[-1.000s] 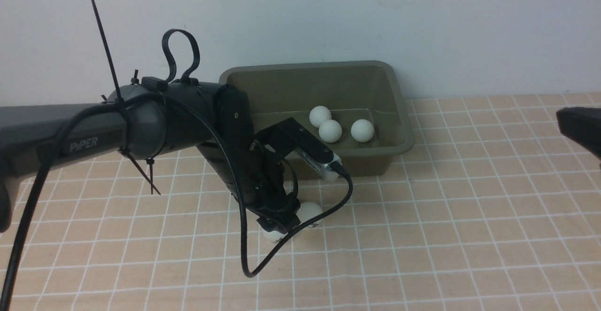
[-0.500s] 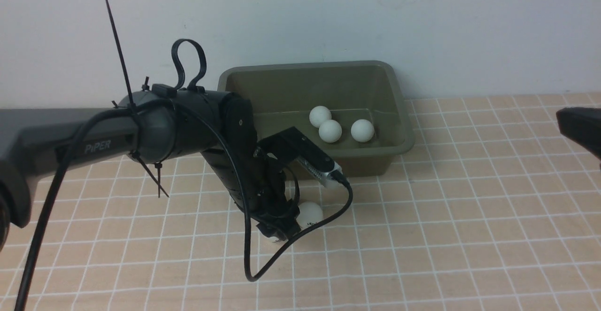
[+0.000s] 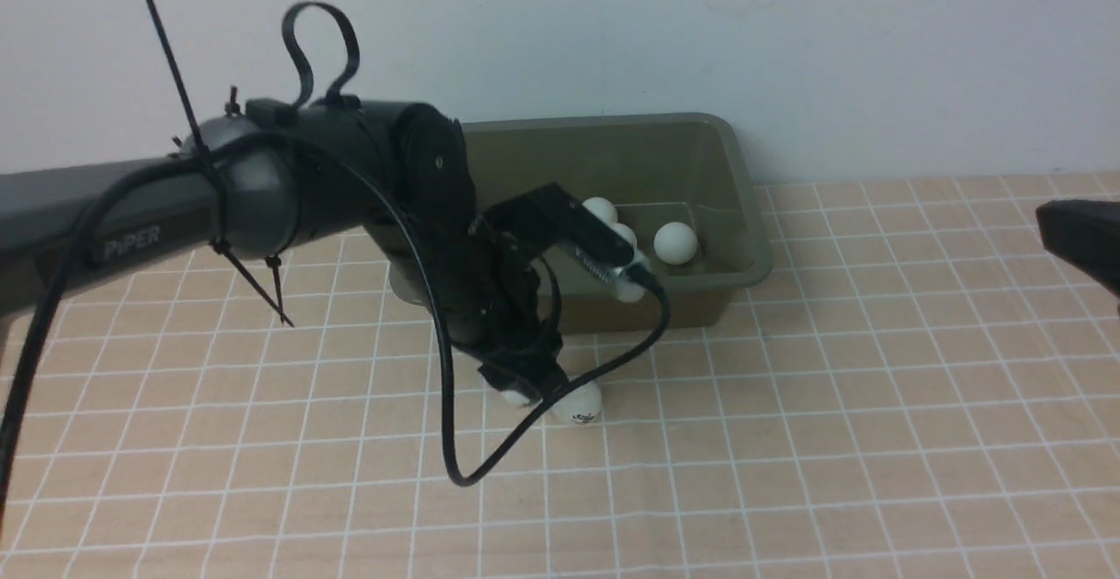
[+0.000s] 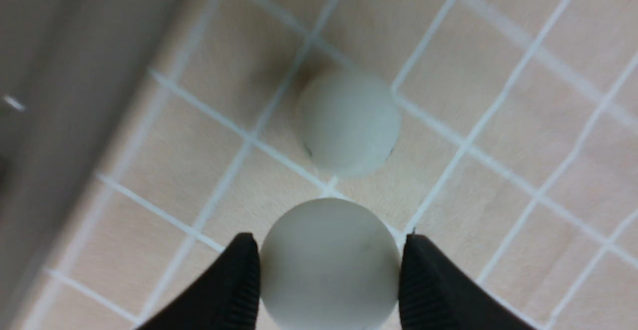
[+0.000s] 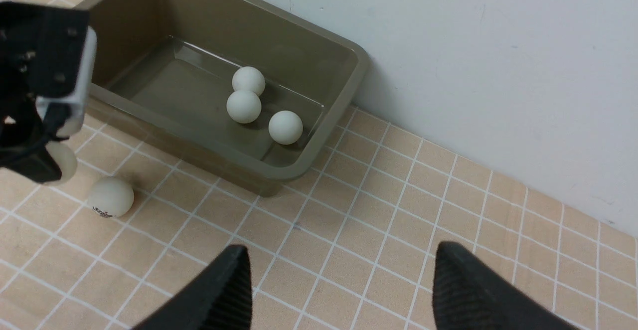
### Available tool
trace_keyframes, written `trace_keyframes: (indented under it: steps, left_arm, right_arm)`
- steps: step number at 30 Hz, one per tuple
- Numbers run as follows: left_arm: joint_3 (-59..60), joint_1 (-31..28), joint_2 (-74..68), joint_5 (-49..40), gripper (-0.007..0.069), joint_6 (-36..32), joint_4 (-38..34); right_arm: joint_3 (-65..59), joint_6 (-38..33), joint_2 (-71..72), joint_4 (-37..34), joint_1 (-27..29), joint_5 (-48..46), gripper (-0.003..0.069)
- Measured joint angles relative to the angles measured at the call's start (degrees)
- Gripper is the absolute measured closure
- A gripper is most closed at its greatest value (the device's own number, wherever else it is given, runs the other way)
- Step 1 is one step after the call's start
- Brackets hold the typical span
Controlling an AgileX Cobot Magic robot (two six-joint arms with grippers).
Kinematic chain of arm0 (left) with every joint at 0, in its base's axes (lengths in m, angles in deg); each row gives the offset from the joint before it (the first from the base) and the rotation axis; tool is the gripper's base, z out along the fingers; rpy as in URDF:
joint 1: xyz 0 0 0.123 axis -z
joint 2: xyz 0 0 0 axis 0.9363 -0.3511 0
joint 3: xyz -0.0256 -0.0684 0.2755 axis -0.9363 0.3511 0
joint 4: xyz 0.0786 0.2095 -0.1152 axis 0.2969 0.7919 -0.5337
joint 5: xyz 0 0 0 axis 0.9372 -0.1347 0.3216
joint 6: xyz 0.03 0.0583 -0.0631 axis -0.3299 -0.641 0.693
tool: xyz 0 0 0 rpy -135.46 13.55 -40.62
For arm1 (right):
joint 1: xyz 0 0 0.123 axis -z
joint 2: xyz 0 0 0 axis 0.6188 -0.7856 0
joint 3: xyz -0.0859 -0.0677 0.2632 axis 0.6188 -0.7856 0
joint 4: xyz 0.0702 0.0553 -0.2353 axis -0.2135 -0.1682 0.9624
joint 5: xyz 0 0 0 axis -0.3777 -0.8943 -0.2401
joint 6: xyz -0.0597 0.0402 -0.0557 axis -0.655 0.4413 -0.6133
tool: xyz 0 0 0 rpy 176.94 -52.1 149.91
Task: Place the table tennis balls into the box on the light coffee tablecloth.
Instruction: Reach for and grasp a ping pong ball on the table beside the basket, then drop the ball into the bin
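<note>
Three balls [image 5: 243,106] lie on the floor of the box [image 3: 700,299], two of them touching and the third just beside them. The box stands on the cloth [image 3: 875,439] with its far side against the wall [image 3: 787,37]. Two more balls are outside it near its front wall, one on the cloth and one lifted in the left gripper.

Left gripper [image 4: 329,243]: closed on one of the two outside balls. The left wrist view shows both black fingers pressed to opposite sides of the gripped ball [image 4: 329,265], at about its widest part. This ball is already clear of the cloth.

The loose ball [image 3: 579,402], with a small dark print low on its side, sits on the cloth just beside the gripped one, apart from it and from the fingers.

Right gripper [image 5: 343,252]: jaws spread wide, holding nothing, well apart from the box and the balls on the robot's right.

Step in hand, as judged: pick-up of the fourth ball, with the grasp made and the carry to come. The next move calls for a lift high enough to clear the box's flared rim, a short travel over the front wall, and release above the open floor rather than onto the balls already inside. The loose ball then needs the same treatment.
</note>
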Motion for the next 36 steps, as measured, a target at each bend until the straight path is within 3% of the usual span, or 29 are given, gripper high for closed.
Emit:
trace_keyframes:
  steps: [7, 13, 23, 30, 36]
  left_arm:
    - [-5.9, -0.3, 1.3, 2.8, 0.0336, -1.6, -0.2]
    - [-9.8, -4.8, -3.6, 11.3, 0.0336, -5.1, -0.3]
    - [-16.4, -8.3, -7.7, 9.0, 0.0332, -3.8, -0.7]
    - [-19.0, -8.0, -7.5, 8.8, 0.0156, -1.9, -1.0]
    - [-19.0, -8.0, -7.4, 4.9, 0.0116, -1.8, -2.9]
  right_arm:
    - [0.0, 0.0, 0.0, 0.0, 0.0, -0.6, 0.0209]
    - [0.0, 0.0, 0.0, 0.0, 0.0, -1.1, 0.0209]
    - [0.0, 0.0, 0.0, 0.0, 0.0, -1.3, 0.0209]
    - [0.0, 0.0, 0.0, 0.0, 0.0, -1.3, 0.0209]
    - [0.0, 0.0, 0.0, 0.0, 0.0, -1.3, 0.0209]
